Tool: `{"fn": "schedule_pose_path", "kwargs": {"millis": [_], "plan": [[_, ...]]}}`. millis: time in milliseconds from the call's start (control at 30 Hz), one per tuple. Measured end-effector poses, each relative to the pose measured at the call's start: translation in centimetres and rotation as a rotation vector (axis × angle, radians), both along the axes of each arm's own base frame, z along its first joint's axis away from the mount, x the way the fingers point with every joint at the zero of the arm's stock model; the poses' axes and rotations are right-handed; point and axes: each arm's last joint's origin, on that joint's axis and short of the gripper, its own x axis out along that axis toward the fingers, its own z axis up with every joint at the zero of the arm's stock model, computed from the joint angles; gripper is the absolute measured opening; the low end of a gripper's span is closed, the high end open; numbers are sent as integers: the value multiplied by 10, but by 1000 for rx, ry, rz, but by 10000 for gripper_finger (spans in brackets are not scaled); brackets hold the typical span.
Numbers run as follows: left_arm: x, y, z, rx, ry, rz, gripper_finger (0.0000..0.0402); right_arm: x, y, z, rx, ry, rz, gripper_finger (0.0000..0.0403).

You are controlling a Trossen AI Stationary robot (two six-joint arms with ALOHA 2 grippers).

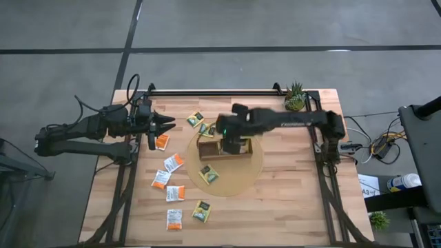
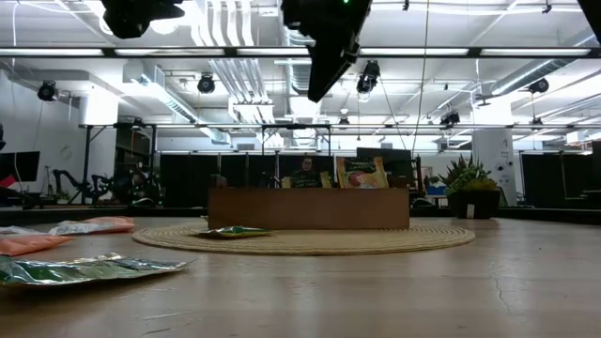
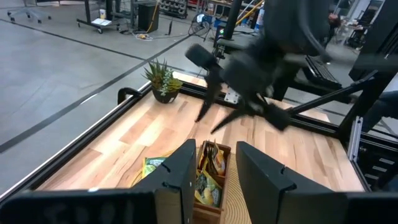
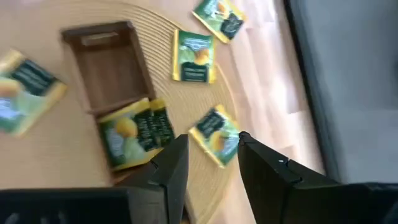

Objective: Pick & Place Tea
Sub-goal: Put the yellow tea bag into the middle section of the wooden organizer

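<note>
- Paper sachets of tea, flat and featherlight: we expect them to flex, slide on the wood and crease under a hard pinch.
- Best hold, we judge, is across one free edge or corner, thin side between the fingers.
- Count on the surface (image 1: 289, 200): five yellow-green sachets (image 1: 209, 175) lie loose, three of them on the woven mat (image 1: 251, 169).
- Five orange sachets (image 1: 173, 163) are scattered on the left side, well apart from the tray (image 4: 102, 59).
- Inside the tray at least one yellow-green shows; one compartment is bare, and the rest we cannot count.
- Right end effector (image 4: 212, 140) hangs over the tray, fingers apart, empty.
- Left end effector (image 3: 214, 149) waits at the left edge, fingers apart, gripping nothing.
</note>
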Motion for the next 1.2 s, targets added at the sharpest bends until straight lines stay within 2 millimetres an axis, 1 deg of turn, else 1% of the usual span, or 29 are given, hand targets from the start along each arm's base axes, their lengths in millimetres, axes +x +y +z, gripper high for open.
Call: {"fn": "schedule_pose_path", "kwargs": {"millis": [67, 200, 300, 367, 433, 567, 733, 800, 1000, 1200], "plan": [[0, 0, 0, 0, 0, 0, 108, -6, -13, 8, 42, -25, -19, 135], [0, 0, 0, 0, 0, 0, 108, -14, -33, 17, 15, -16, -8, 135], [0, 0, 0, 0, 0, 0, 108, -16, -46, 17, 14, 4, 32, 136], [0, 0, 0, 5, 2, 0, 108, -18, -55, 15, 65, 11, 61, 142], [1, 0, 0, 18, 9, -3, 108, -19, -65, 11, 115, 21, 93, 153], [4, 1, -2, 19, 22, 4, 108, -21, -85, 1, 132, 59, 142, 185], [8, 1, -4, 14, 40, 10, 108, -23, -109, -8, 180, 76, 259, 222], [10, 2, -4, 10, 42, 17, 108, -23, -118, -16, 205, 92, 289, 232], [14, 3, -5, -22, 41, 59, 108, -18, -139, -44, 208, 164, 353, 248], [18, 4, -7, -28, 54, 80, 108, -12, -156, -73, 223, 221, 395, 246]]}}
